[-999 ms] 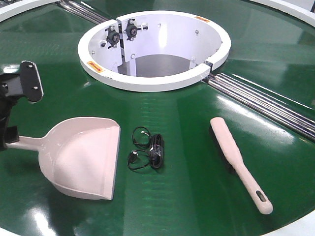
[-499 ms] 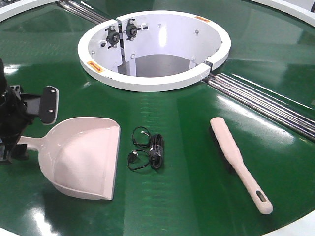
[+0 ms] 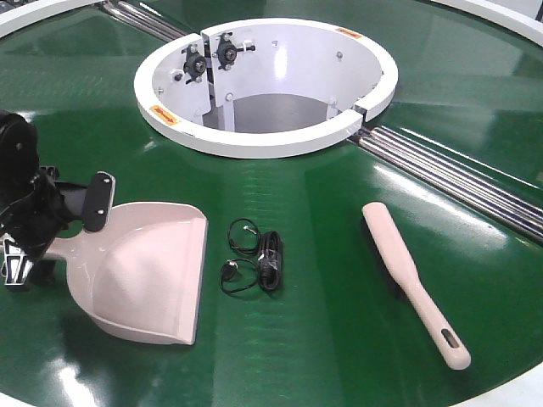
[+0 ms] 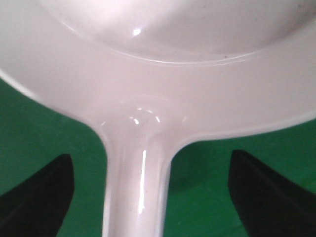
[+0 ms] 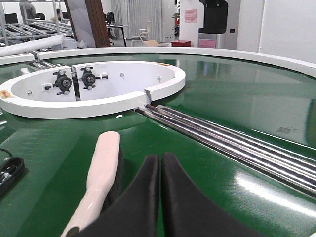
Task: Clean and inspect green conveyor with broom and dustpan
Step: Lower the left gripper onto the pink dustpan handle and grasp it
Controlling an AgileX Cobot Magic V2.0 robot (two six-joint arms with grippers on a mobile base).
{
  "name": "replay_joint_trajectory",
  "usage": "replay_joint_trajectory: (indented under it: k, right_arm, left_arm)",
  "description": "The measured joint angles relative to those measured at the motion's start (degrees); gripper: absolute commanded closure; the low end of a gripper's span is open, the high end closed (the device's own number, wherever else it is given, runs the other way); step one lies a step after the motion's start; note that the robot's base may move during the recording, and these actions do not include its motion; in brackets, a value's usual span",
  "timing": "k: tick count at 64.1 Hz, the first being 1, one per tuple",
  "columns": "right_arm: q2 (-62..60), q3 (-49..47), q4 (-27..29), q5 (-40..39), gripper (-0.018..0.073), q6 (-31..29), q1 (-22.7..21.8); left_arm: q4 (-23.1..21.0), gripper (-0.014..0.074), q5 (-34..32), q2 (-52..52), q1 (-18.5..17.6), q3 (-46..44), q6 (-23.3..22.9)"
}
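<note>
An industrial hall: a large green conveyor (image 3: 288, 339) with metal rails (image 5: 222, 138), racks (image 5: 19, 27) behind it.

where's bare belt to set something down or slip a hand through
Widest free patch: green belt between the black cable and the brush. Also bare: the strip between the white ring and the dustpan, and between the brush and the rails. Crowded: where the open left gripper straddles the dustpan handle; the cable sits close to the pan's mouth.

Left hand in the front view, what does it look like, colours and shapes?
The left hand is a black, blocky mechanism. Its flat rectangular finger is black with a pale rim and small screws. From the wrist camera, the fingertips are plain black wedges.
</note>
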Motion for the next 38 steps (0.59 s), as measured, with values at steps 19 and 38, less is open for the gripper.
replay_joint_trajectory:
  k: [19,38]
  right_arm:
    - [0.00,0.00,0.00,0.00,0.0568,0.00,0.00]
    - [0.00,0.00,0.00,0.00,0.0568,0.00,0.00]
  left_arm:
    - [1.30,0.0222,-0.65,3.15,0.00,0.00,0.05]
    - [1.87,0.0605,-2.77,3.80,0.00,-0.05,0.23]
